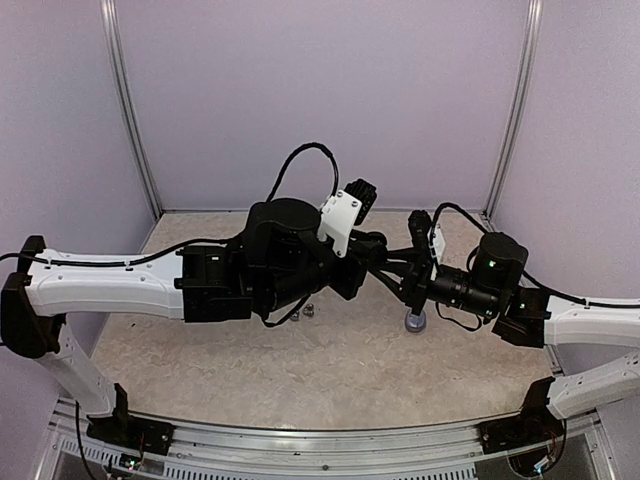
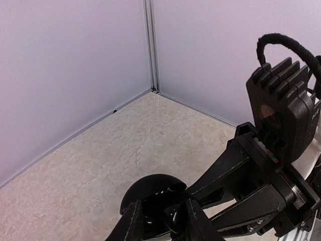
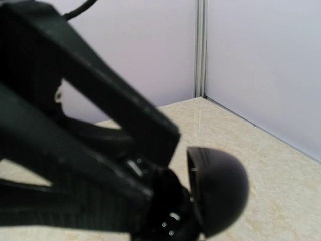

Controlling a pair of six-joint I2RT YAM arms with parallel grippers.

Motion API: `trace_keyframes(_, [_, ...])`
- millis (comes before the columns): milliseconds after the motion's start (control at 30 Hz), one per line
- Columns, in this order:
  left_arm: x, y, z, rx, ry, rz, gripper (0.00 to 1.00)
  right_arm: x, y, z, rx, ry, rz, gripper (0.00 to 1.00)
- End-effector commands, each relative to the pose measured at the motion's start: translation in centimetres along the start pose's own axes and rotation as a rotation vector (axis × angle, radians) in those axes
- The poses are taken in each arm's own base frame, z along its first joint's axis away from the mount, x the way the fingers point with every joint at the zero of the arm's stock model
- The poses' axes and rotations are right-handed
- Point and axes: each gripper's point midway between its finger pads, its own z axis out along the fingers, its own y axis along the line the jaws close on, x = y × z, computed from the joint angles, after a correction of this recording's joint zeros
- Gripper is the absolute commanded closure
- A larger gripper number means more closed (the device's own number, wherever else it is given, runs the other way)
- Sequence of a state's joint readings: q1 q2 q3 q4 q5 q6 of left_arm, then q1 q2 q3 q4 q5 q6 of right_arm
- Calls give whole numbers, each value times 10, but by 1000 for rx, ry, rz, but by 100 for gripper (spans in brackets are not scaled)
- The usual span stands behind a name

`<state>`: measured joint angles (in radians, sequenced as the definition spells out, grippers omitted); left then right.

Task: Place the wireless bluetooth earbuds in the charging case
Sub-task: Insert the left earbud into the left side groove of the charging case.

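Observation:
My left gripper (image 1: 372, 250) (image 2: 163, 203) is shut on the black charging case (image 2: 150, 185) and holds it above the table with its lid open. The domed lid also shows in the right wrist view (image 3: 220, 193). My right gripper (image 1: 388, 268) (image 2: 189, 194) reaches in from the right. Its fingertips are close together at the case's mouth, on a small glossy black earbud (image 2: 174, 217). Two silvery-grey earbuds (image 1: 297, 314) (image 1: 310, 309) lie on the table under the left arm. No other black earbud shows.
A grey round puck (image 1: 414, 321) sits on the table below the right gripper. Lilac walls close in the back and both sides, with metal corner posts (image 2: 150, 45). The right wrist view is blurred and mostly filled by the left gripper's black body (image 3: 75, 125).

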<state>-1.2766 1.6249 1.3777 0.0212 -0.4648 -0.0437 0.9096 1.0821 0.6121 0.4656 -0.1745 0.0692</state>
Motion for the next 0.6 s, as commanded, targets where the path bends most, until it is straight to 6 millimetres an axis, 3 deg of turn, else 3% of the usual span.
trace_keyframes(0, [-9, 1, -1, 10, -10, 2, 66, -20, 8, -5, -29, -75, -8, 100])
trace_keyframes(133, [-10, -4, -3, 40, -13, 4, 58, -19, 8, -5, -27, -75, -5, 100])
trace_keyframes(567, [-32, -7, -15, 86, -72, -22, 52, -15, 8, -7, -27, -67, 1, 100])
